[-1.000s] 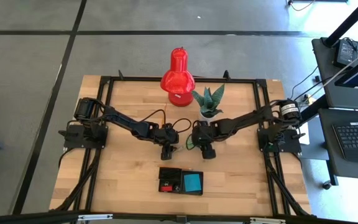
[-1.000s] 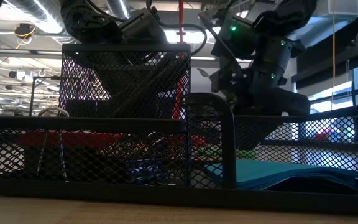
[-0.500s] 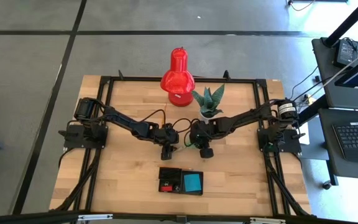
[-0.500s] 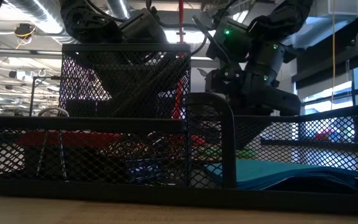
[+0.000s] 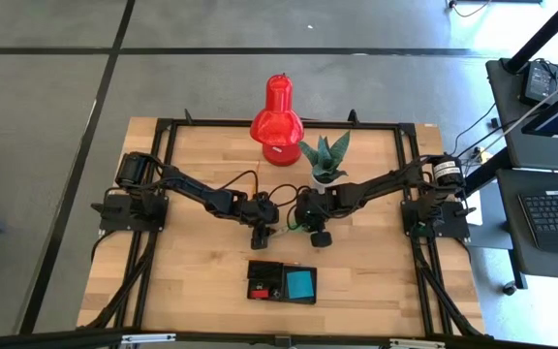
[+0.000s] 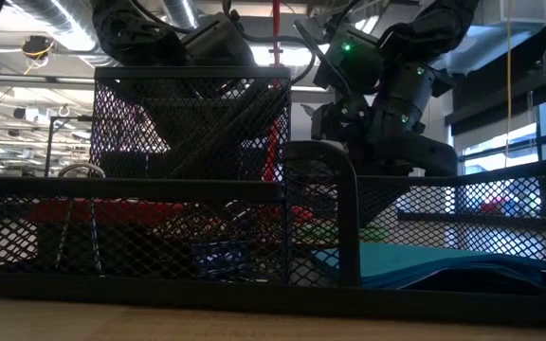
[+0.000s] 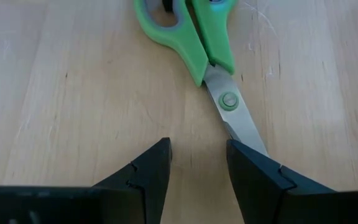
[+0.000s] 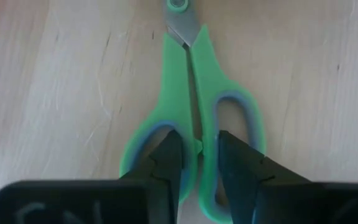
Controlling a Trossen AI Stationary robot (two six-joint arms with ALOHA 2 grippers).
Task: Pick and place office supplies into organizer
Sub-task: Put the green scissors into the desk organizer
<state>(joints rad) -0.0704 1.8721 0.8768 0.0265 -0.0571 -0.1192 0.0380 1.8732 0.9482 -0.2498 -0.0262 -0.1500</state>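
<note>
No brand name or writing can be read on anything here. The green-handled scissors (image 8: 194, 118) lie flat on the wooden worktop (image 5: 201, 262) at its middle, between the two arms, blades shut. Their long axis runs roughly from one claw to the other, handles toward the right arm and blade tips toward the left.

The right claw (image 8: 196, 163) is down over the handles, its fingers narrowly parted on either side of the strip where the two green loops meet; whether they already pinch it I cannot tell. The left claw (image 7: 197, 163) sits low at the blade end with its fingers apart, the steel tip lying just by one finger (image 7: 253, 174) and nothing between them.

Nearer the front edge is the organizer (image 5: 282, 282), a low black mesh tray. From above, one compartment holds a blue square note pad (image 5: 299, 283) and the other a small red piece (image 5: 257, 288). From table height a taller mesh cup (image 6: 190, 142) rises at its back with dark pens (image 6: 226, 123) leaning in it.

Behind the arms stand a red lamp-like object (image 5: 277, 111) and a potted green plant (image 5: 325, 157).
</note>
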